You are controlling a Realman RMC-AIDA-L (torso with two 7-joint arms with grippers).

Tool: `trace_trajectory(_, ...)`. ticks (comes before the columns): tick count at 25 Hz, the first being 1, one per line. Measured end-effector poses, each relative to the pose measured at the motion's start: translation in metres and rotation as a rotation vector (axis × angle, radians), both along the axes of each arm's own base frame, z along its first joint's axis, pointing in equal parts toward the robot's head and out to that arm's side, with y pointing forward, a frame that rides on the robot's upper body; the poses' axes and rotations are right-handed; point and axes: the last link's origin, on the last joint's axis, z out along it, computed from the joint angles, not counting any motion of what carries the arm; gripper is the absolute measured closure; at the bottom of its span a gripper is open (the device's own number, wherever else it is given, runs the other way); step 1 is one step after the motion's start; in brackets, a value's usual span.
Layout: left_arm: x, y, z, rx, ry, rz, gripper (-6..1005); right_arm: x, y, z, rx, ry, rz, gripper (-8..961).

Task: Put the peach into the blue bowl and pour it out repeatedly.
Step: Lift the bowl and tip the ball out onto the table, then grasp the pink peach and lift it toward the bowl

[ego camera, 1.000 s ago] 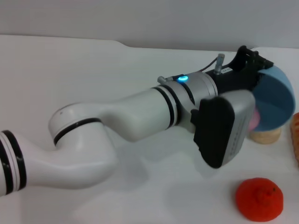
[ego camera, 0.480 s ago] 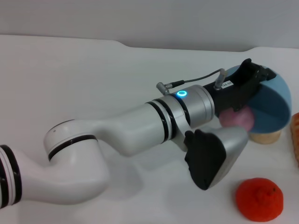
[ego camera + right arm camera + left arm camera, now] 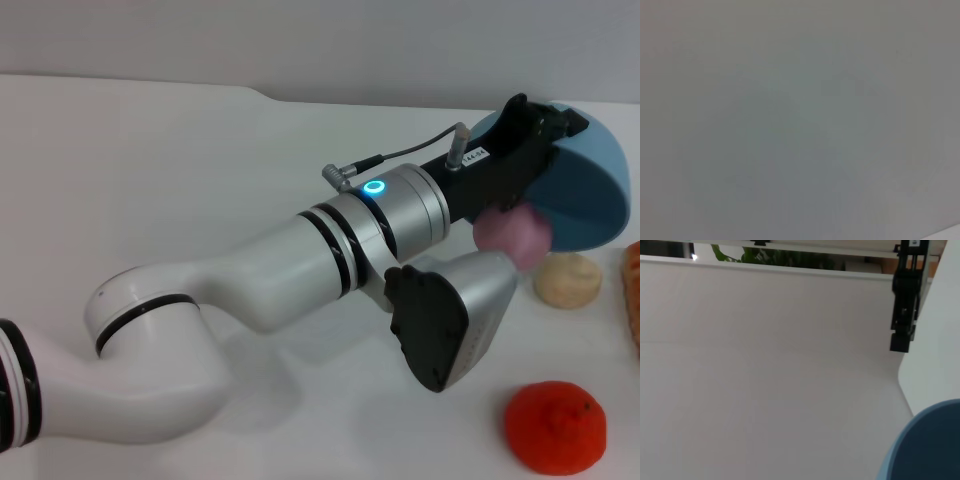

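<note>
My left gripper (image 3: 543, 132) is shut on the rim of the blue bowl (image 3: 585, 190) and holds it above the table at the far right, tipped on its side with the opening facing my arm. The pink-mauve peach (image 3: 513, 236) sits at the bowl's lower rim, just under my wrist; I cannot tell whether it rests on the table. A slice of the bowl also shows in the left wrist view (image 3: 930, 445). My right gripper is out of view; its wrist view shows only a blank grey surface.
A beige lumpy ball (image 3: 567, 279) lies on the white table (image 3: 200, 180) just below the bowl. A bright orange-red fruit (image 3: 555, 427) lies at the front right. An orange object (image 3: 632, 290) pokes in at the right edge.
My left gripper has lifted the bowl and tipped it further. The peach has come out from behind my wrist to the bowl's lower rim. The beige ball now shows in full.
</note>
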Motion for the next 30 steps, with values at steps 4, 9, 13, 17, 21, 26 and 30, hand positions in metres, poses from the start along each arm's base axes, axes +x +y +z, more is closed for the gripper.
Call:
trace_trajectory(4,-0.004,-0.001,-0.002,-0.005,0.008,0.003,1000,-0.001,0.001,0.000,-0.001,0.003,0.004,312)
trace_trajectory(9,-0.007,0.009,0.006,-0.007,-0.076,0.115,999,-0.002,0.001,-0.001,-0.013,0.004,0.007,313)
trace_trajectory(13,-0.008,0.032,0.019,-0.044,-0.289,0.387,999,-0.004,0.002,-0.004,-0.101,0.019,0.018,313)
trace_trajectory(17,-0.011,0.057,0.032,-0.118,-0.502,0.674,1000,-0.010,0.007,-0.001,-0.283,0.022,0.025,314)
trace_trajectory(21,-0.017,0.073,0.035,-0.235,-0.623,0.889,1000,-0.030,0.020,-0.006,-0.541,0.020,0.046,315)
trace_trajectory(26,-0.021,0.080,0.033,-0.363,-0.701,1.069,1000,-0.061,0.045,-0.031,-0.793,-0.030,0.080,315)
trace_trajectory(30,-0.023,0.079,0.032,-0.397,-0.723,1.115,1000,-0.080,0.065,-0.064,-0.916,-0.069,0.073,316)
